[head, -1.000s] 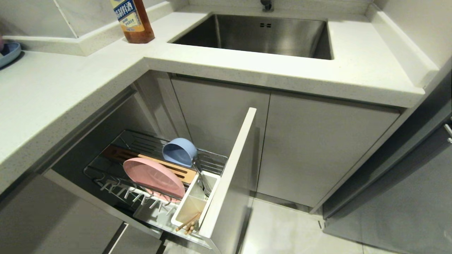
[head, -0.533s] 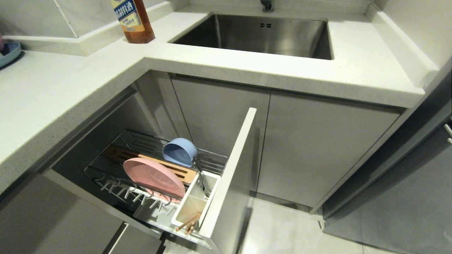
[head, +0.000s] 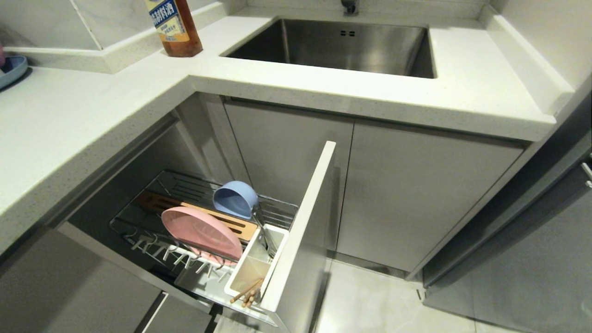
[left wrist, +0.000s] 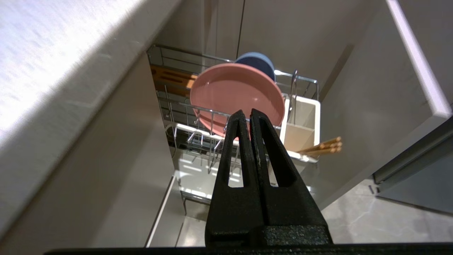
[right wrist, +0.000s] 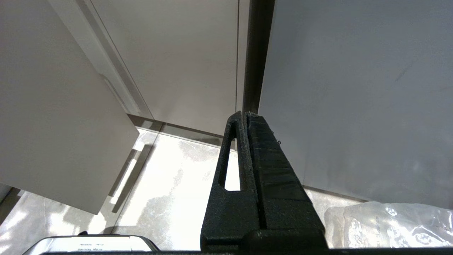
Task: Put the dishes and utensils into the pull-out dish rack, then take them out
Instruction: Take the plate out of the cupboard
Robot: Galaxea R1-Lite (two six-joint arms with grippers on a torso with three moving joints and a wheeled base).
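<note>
I see loading looks done: the wide pale-pink plastic plate [head: 201, 232] and light-blue round plastic bowl [head: 235, 199] stand lower left in the chrome wire pull-out rack [head: 277, 209]; thin wooden chopsticks [head: 246, 293] fill its cup; unloading remains; left claw [left wrist: 250, 114] closed, empty; right claw [right wrist: 245, 115] closed, parked.

The rack [head: 152, 231] is pulled out; a pink plate [head: 201, 232] stands in it, a blue bowl [head: 235, 199] behind, chopsticks [head: 246, 293] in the cup [head: 277, 243].
</note>
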